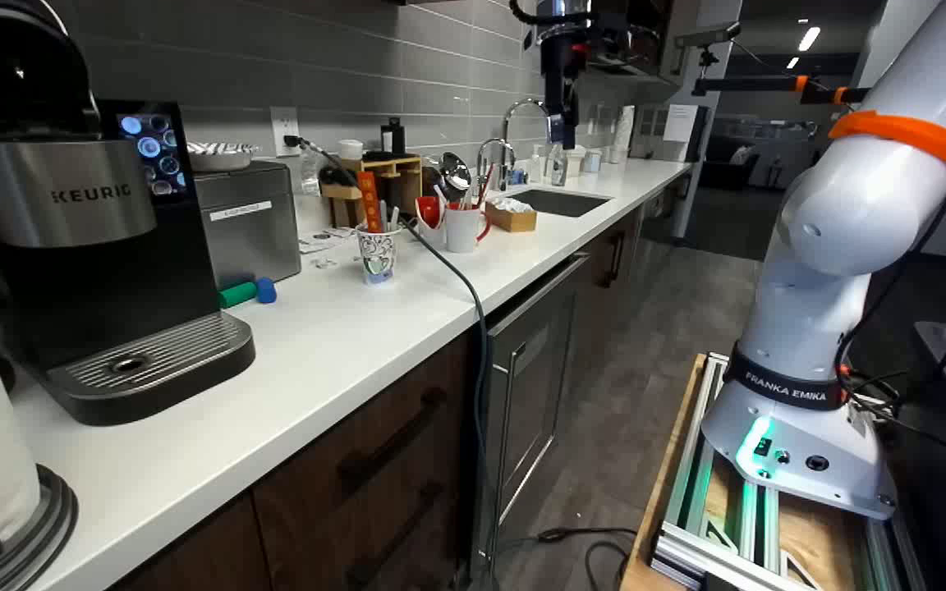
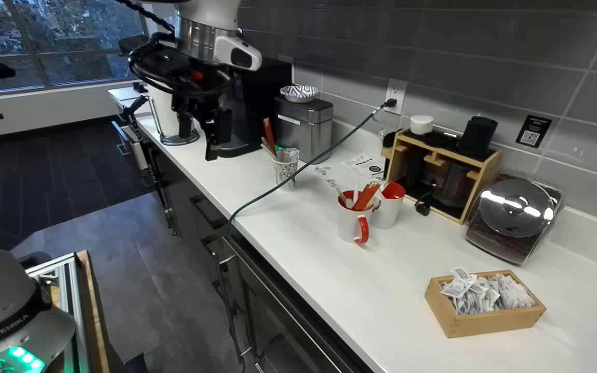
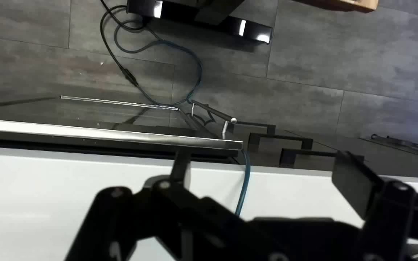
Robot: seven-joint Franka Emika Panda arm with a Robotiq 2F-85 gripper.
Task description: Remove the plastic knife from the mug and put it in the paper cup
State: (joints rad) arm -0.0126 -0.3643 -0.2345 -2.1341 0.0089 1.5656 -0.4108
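Note:
The white mug with red inside and red handle (image 2: 352, 228) stands upright on the counter, also in an exterior view (image 1: 463, 231). It holds red packets and light utensils. A thin white piece (image 2: 356, 187) sticks up from it; I cannot tell surely whether it is the plastic knife. The patterned paper cup (image 2: 285, 173) stands farther along, holding sticks and packets; it also shows in an exterior view (image 1: 378, 261). My gripper (image 2: 208, 137) hangs above counter height, apart from both. In the wrist view its fingers (image 3: 267, 175) are wide apart with nothing between.
A second white-and-red mug (image 2: 387, 215) stands beside the mug. A power cable (image 2: 309, 163) runs from the wall past the paper cup over the counter edge. A wooden packet box (image 2: 454, 324), a wooden rack (image 2: 477, 189) and a Keurig machine (image 1: 103, 197) stand on the counter.

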